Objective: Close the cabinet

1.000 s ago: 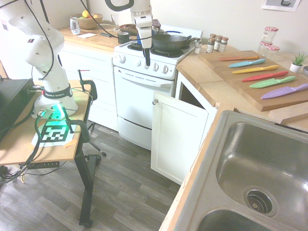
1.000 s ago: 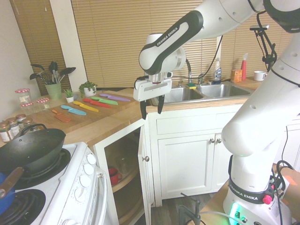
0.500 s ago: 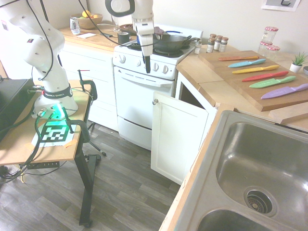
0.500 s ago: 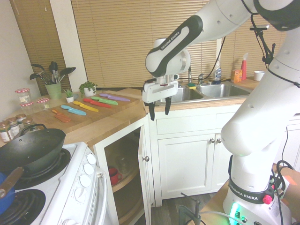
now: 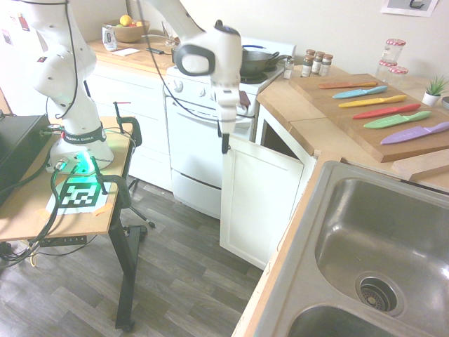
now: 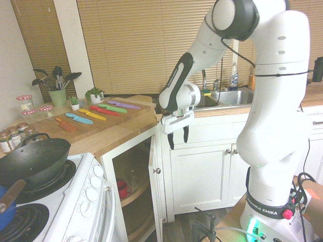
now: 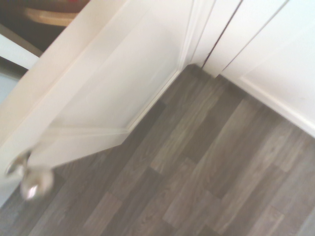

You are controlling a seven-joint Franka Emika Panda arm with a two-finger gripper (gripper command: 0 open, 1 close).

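Observation:
The white cabinet door (image 5: 261, 199) stands ajar under the light wood countertop (image 5: 298, 112), swung out toward the floor space. In the second exterior view the door (image 6: 152, 189) is seen edge-on, with its round silver knob (image 6: 157, 171) at the top corner. My gripper (image 5: 225, 144) points down at the door's upper free corner, right by the knob. From the other side the gripper (image 6: 177, 139) hangs just above and in front of the door's top edge, open, with nothing between its fingers. The wrist view shows the door panel (image 7: 113, 83) and the knob (image 7: 33, 185) close by.
The white oven (image 5: 203, 140) with a dark wok (image 5: 252, 62) stands next to the cabinet. A cutting board with coloured knives (image 5: 379, 105) and a steel sink (image 5: 379, 246) sit on the counter. A shelf with a red mug (image 6: 121, 190) shows inside. More white cabinets (image 6: 202, 176) stand under the sink.
The gripper has come down from stove height and swung across to the top free corner of the open door. The door itself has not moved.

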